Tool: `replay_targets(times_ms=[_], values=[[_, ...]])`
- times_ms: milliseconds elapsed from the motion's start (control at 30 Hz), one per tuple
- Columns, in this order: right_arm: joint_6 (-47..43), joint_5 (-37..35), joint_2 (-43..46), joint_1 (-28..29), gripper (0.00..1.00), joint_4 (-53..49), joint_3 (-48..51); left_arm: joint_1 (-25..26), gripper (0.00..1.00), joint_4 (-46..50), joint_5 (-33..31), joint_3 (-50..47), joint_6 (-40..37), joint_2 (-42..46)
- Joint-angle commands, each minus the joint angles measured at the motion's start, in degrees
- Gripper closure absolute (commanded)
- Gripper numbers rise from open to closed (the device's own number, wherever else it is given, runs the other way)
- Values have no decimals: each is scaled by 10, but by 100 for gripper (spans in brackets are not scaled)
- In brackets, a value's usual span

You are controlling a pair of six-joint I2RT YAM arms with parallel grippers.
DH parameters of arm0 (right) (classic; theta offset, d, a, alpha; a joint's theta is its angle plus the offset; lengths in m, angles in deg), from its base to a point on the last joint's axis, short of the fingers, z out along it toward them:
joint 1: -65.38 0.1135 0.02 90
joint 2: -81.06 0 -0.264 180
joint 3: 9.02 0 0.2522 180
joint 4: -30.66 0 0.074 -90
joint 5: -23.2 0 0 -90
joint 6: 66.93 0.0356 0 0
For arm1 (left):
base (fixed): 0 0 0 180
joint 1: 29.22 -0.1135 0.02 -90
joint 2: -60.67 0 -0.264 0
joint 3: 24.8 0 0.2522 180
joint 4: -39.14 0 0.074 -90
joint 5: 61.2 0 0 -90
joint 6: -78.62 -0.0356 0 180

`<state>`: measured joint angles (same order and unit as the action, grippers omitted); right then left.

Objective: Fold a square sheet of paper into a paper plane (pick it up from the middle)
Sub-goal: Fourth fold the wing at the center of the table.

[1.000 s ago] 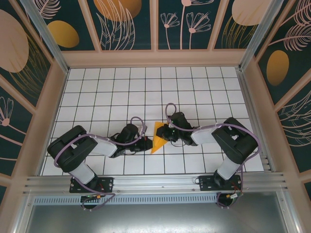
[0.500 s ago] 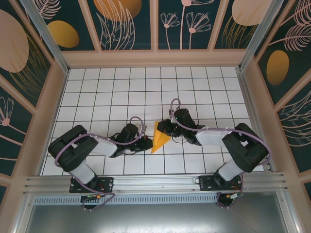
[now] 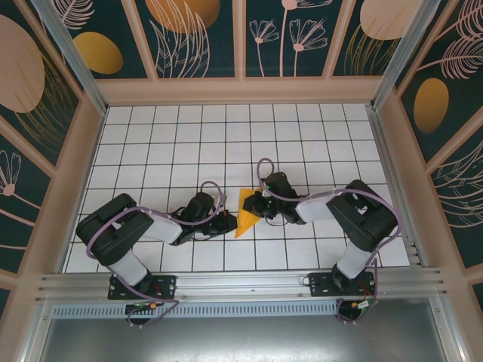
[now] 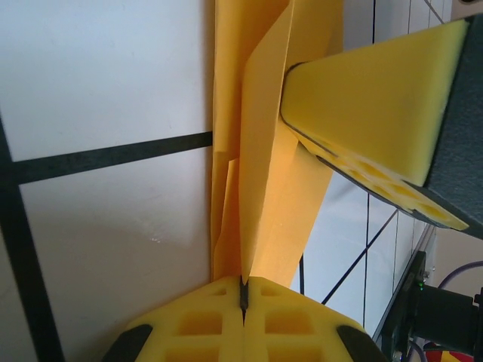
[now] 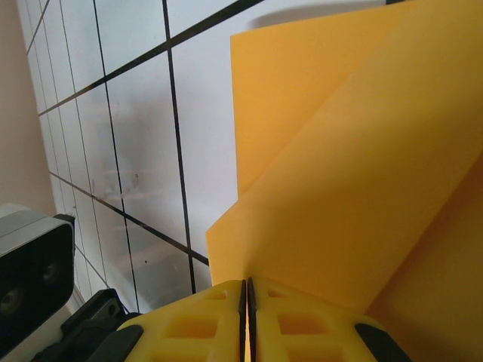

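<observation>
The square sheet of paper (image 3: pixel 245 212) is a creased orange-yellow wedge standing on edge on the white grid table, its point toward the near edge. In the top view my left gripper (image 3: pixel 229 224) meets it from the left and my right gripper (image 3: pixel 256 205) from the right. Up close in the left wrist view, the left gripper (image 4: pixel 243 290) is shut on a folded layer of the paper (image 4: pixel 264 173), with a right fingertip (image 4: pixel 370 98) pressed on it further along. In the right wrist view, the right gripper (image 5: pixel 247 290) is nearly shut, its tips against the face of the paper (image 5: pixel 362 173).
The white grid table (image 3: pixel 173 143) is walled by a beige frame with dark leaf-painted panels (image 3: pixel 200 38). An aluminium rail (image 3: pixel 241 283) with both arm bases runs along the near edge. The left arm's wrist housing (image 5: pixel 30 279) sits close beside the right gripper.
The right arm's elbow swung out to the right and came back, and its jaws closed a little. The paper and the left gripper stayed in place.
</observation>
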<state>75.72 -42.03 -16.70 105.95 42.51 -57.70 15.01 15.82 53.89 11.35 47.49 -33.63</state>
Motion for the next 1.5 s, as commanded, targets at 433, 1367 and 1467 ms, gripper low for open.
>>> replay_targets(times_ms=[433,1367,1467], values=[[-13,-1,-46,-2,87,-14,-24,8,100,49,-15,1,-7,-35],[-4,-23,-60,-1,89,-38,-9,9,85,117,64,-2,-69,37],[-4,-23,-62,0,89,-37,-7,8,91,124,62,-5,-74,40]])
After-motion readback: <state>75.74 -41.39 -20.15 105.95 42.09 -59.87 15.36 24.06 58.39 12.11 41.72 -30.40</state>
